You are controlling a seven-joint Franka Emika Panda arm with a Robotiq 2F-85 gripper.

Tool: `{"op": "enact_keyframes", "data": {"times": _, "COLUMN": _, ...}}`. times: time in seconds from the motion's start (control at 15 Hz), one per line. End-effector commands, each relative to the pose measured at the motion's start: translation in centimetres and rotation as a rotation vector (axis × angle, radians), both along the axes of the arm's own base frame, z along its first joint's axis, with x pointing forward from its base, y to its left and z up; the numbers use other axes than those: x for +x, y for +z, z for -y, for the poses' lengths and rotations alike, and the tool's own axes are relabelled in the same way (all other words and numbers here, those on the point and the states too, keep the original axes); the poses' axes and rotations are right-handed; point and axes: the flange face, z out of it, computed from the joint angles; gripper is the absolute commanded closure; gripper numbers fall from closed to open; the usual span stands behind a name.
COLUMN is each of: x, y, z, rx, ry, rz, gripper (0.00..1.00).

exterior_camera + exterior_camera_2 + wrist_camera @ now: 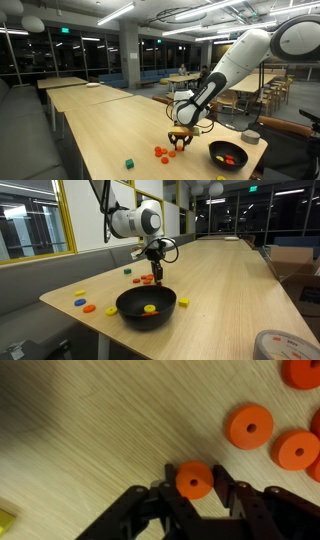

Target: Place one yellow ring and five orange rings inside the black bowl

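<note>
In the wrist view my gripper (195,474) is shut on one orange ring (194,480), which lies flat on the wooden table with a finger pressed against each side. Several more orange rings (250,426) lie loose just beyond it to the right. In both exterior views the gripper (178,145) (155,277) points straight down at the cluster of orange rings (160,152) (145,280). The black bowl (240,160) (125,302) stands close to the cluster, near the table's end. A yellow ring (150,308) lies inside it.
A small green cube (129,162) sits on the table near the rings. Yellow, orange and blue pieces (85,302) lie by the table's corner beside the bowl. A grey roll of tape (280,345) stands past the bowl. The table edge runs close behind the bowl.
</note>
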Motion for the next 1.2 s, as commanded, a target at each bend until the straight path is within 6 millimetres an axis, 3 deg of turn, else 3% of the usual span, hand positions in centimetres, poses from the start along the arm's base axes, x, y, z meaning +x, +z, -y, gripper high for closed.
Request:
{"op": "enact_keyframes", "data": {"times": 0.0, "x": -0.9, "y": 2.2, "z": 0.7, "rx": 0.007, "ry": 0.08, "rz": 0.008, "gripper": 0.83}}
{"op": "enact_keyframes", "data": {"times": 0.33, "x": -4.1, "y": 6.1, "z": 2.1, "rx": -0.079, "ry": 0.148, "rz": -0.009, "gripper": 0.83}}
{"op": "enact_keyframes", "data": {"times": 0.6, "x": -8.0, "y": 8.4, "z": 3.6, "rx": -0.212, "ry": 0.105, "rz": -0.12, "gripper": 0.83}}
{"op": "enact_keyframes", "data": {"times": 1.13, "x": -13.6, "y": 10.9, "z": 4.2, "rx": -0.298, "ry": 0.036, "rz": -0.27, "gripper": 0.83}}
